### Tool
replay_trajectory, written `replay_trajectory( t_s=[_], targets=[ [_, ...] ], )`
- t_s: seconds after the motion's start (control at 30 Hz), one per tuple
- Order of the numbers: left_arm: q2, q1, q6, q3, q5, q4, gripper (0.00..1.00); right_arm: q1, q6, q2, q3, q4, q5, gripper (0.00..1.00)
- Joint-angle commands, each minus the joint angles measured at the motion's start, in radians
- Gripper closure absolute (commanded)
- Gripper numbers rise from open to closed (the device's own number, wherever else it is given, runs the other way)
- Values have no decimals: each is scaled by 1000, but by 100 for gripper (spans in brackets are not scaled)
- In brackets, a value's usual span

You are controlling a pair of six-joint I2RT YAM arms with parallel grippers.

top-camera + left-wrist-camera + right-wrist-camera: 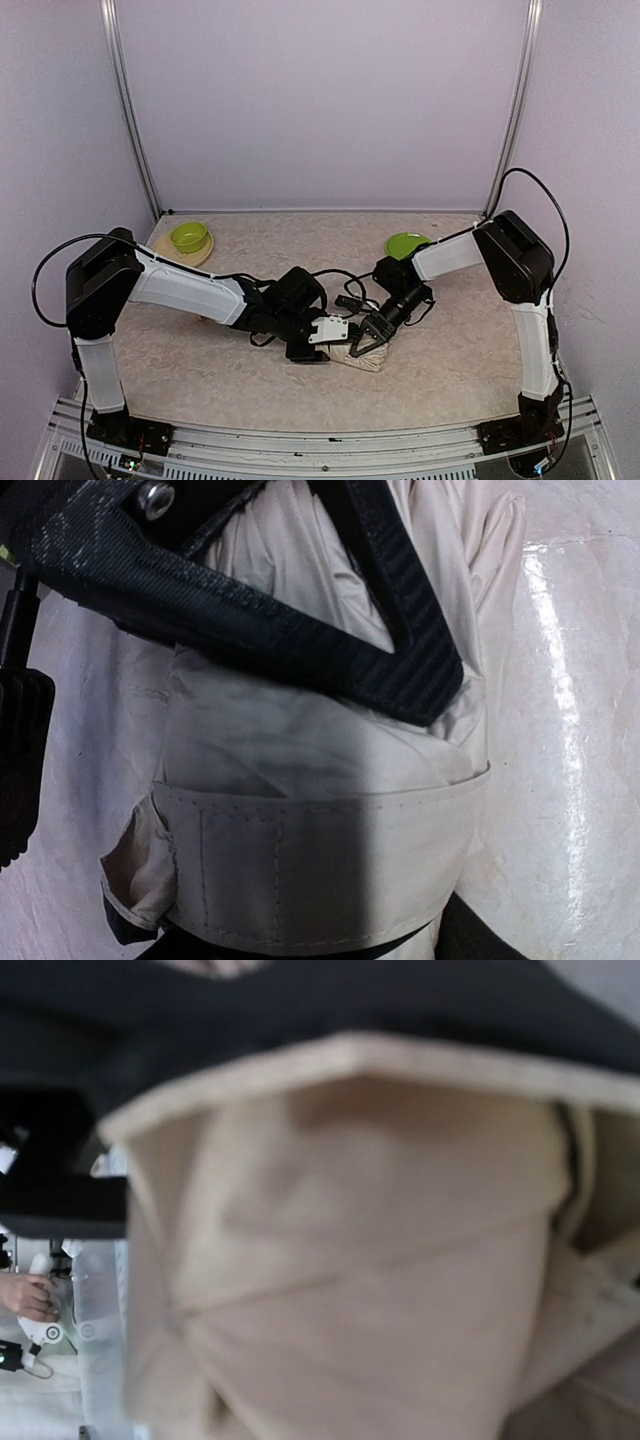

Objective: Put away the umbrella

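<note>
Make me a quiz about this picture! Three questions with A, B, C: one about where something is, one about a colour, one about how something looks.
1. Where is the umbrella? A) back corner B) between both grippers C) on the wall
2. The bowl is: A) green B) red C) blue
3. The umbrella is: A) wide open B) snapped apart C) folded up
Answers: B, the left gripper and right gripper meet over it on the table; A, it is lime green; C, a strap wraps its bunched fabric.

Top view high, rear, looking down over table (450, 370); wrist views close-up, sharing umbrella (320, 770).
</note>
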Motion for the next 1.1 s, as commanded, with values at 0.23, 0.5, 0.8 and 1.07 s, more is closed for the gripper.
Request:
replay_trajectory(
  t_s=[0.23, 0.5, 0.8, 1.07],
  targets=[
    [136, -13, 25, -19, 12, -182, 85, -72, 79, -21, 29, 130, 233, 85],
    [156, 60, -118, 44, 25, -170, 100, -117, 93, -137, -31, 193, 293, 57],
    [187, 192, -336, 172, 136, -218, 100, -201, 200, -403, -269, 407, 405, 30],
    [104, 297, -531, 127, 314, -66, 100, -185, 365, -567, -488, 765, 391, 31]
  ],
)
